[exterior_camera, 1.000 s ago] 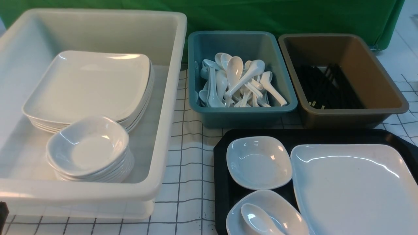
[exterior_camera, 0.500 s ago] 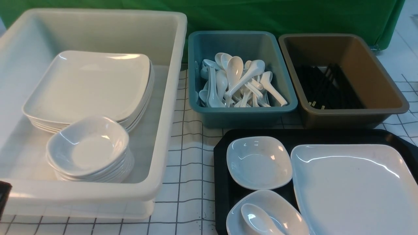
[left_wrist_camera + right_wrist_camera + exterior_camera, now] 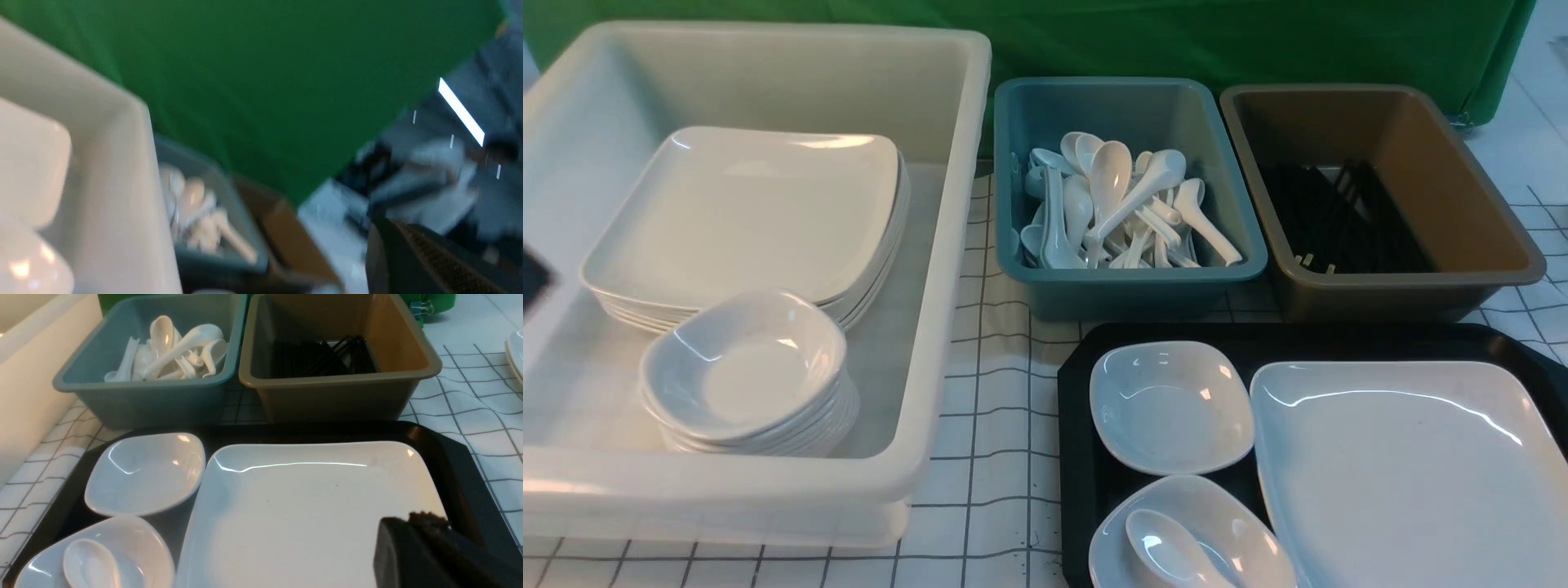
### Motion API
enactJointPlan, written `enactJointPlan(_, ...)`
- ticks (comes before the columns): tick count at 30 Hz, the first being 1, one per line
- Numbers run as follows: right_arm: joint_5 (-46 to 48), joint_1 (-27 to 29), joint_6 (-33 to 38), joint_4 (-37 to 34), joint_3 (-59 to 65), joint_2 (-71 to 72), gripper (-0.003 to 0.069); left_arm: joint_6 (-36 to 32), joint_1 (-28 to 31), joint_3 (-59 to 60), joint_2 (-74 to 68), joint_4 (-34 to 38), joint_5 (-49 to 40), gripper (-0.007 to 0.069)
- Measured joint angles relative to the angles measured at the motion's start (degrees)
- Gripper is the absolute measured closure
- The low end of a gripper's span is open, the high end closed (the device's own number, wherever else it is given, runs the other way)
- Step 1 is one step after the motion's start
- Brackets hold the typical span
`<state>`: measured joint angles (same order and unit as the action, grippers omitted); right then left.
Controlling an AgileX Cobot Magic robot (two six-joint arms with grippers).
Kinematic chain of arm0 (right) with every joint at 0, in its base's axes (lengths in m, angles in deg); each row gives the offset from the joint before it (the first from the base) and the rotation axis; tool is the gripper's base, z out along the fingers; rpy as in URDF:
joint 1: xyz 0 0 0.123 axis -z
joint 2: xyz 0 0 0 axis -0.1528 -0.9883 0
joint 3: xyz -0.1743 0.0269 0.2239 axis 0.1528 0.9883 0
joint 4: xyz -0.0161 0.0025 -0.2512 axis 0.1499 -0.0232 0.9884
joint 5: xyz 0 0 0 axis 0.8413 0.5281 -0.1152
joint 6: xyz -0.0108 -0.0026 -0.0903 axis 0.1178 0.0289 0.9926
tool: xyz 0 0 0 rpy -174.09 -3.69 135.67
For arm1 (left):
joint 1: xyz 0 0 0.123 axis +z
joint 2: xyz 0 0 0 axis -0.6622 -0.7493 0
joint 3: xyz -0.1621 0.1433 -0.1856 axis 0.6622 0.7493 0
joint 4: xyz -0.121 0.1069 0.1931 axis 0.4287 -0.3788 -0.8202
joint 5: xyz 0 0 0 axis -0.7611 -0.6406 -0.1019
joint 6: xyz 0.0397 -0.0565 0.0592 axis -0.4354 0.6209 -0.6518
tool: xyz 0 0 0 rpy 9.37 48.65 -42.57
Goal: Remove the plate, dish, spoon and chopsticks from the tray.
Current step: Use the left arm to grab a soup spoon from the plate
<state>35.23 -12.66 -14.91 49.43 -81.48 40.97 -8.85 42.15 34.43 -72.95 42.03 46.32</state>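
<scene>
- Handling: your plate [image 3: 310, 506] looks stiff, slippery, breakable; pinch its three-o'clock rim.
- Left claw [image 3: 394, 224]: together.
- Right claw [image 3: 408, 520]: nearly together.

The left gripper [image 3: 398, 228] is shut, its fingertips together. The right gripper [image 3: 412, 522] points forward, its dark fingertips close beside each other.

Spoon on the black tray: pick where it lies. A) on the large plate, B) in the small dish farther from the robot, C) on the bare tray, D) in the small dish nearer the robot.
D: the spoon rests in the nearer dish, while the farther dish holds nothing.
</scene>
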Motion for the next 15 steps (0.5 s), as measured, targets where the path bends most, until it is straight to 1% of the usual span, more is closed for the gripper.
enactJointPlan(2, 0.0, 0.0, 0.0, 0.0, 0.0, 0.0, 0.0569, -3.3, 0.0, -5.7, -11.2, -3.3, -15.2, 0.0605)
enactJointPlan(3, 0.0, 0.0, 0.0, 0.0, 0.0, 0.0, 0.0568, -3.3, 0.0, -6.1, -13.2, -3.3, -16.5, 0.0605)
enactJointPlan(4, 0.0, 0.0, 0.0, 0.0, 0.0, 0.0, 0.0566, -6.4, 0.0, -8.5, -19.0, -4.4, -24.2, 0.0605)
enactJointPlan(5, 0.0, 0.0, 0.0, 0.0, 0.0, 0.0, 0.0564, -8.3, -0.3, -10.0, -25.0, -4.1, -28.7, 0.0605)
enactJointPlan(6, 0.0, 0.0, 0.0, 0.0, 0.0, 0.0, 0.0563, -8.5, -0.3, -10.2, -26.6, -4.0, -29.4, 0.0605)
enactJointPlan(8, 0.0, 0.0, 0.0, 0.0, 0.0, 0.0, 0.0559, -11.9, -1.8, -10.9, -33.4, -1.2, -30.9, 0.0605)
enactJointPlan(9, 0.0, 0.0, 0.0, 0.0, 0.0, 0.0, 0.0558, -14.1, -3.9, -11.1, -37.3, 1.1, -31.1, 0.0605)
enactJointPlan(10, 0.0, 0.0, 0.0, 0.0, 0.0, 0.0, 0.0557, -14.1, -3.9, -11.1, -37.3, 1.1, -31.1, 0.0605)
enactJointPlan(11, 0.0, 0.0, -0.1, 0.0, 0.0, 0.0, 0.0556, -16.8, -7.1, -11.2, -40.9, 4.7, -31.1, 0.0605)
enactJointPlan(12, 0.0, 0.0, -0.1, 0.0, 0.0, 0.0, 0.0552, -18.9, -12.1, -11.2, -43.3, 7.2, -30.4, 0.0605)
enactJointPlan(14, 0.0, 0.0, -0.1, 0.0, 0.0, 0.0, 0.0550, -19.5, -15.5, -11.3, -44.8, 8.2, -29.2, 0.0605)
enactJointPlan(15, 0.0, 0.0, -0.1, 0.0, 0.0, 0.0, 0.0546, -19.7, -21.4, -11.6, -47.0, 9.0, -26.0, 0.0604)
